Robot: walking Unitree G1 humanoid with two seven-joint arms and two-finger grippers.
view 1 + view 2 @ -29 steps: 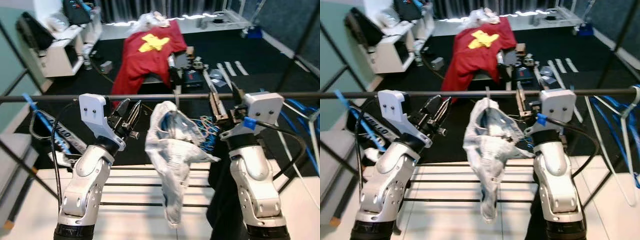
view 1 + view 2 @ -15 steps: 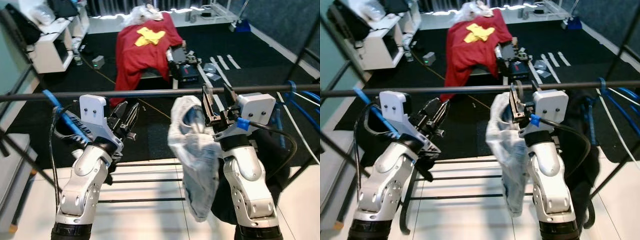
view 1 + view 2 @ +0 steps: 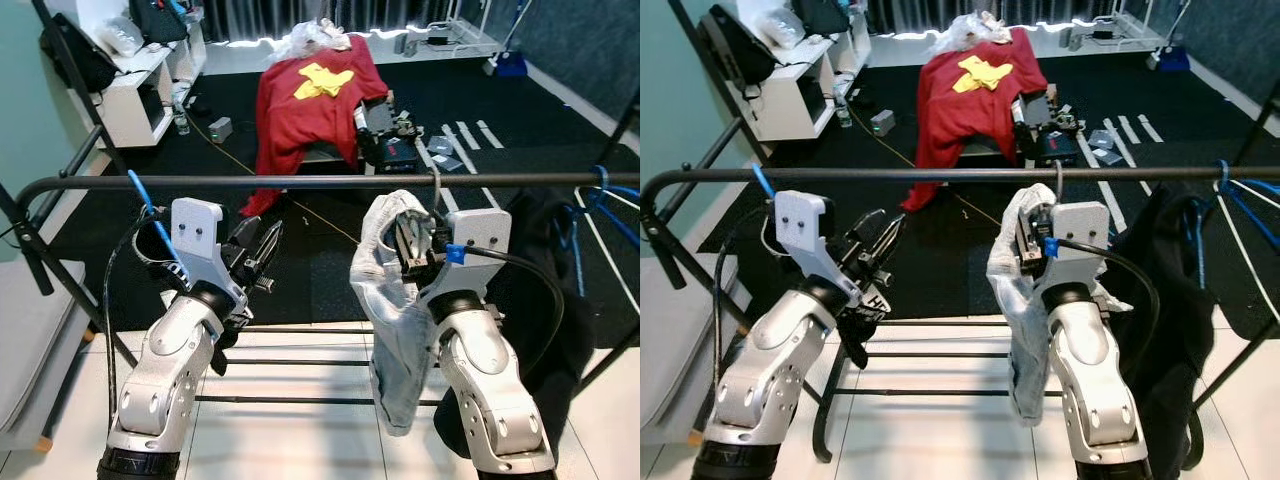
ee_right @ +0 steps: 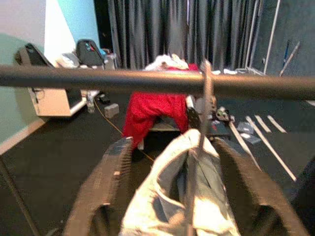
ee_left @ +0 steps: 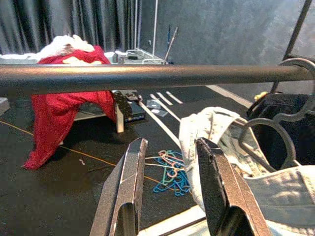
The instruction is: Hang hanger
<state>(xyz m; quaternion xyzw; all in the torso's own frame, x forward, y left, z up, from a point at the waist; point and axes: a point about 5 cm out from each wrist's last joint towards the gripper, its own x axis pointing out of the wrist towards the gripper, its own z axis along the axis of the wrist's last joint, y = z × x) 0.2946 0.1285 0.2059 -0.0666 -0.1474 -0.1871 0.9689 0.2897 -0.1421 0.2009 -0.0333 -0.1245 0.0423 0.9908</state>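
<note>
Right wrist view: hanger (image 4: 205, 118) hooked over rail (image 4: 98, 78).

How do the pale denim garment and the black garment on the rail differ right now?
The pale denim garment hangs mid-rail on a hanger, between the fingers of the right gripper; the black garment hangs further to the robot's right, with no gripper at it. The denim is light, faded blue and bunched narrow; the black one is dark and drapes wider. Both hang from the same black metal rail and reach down past the rack's lower bars.
</note>
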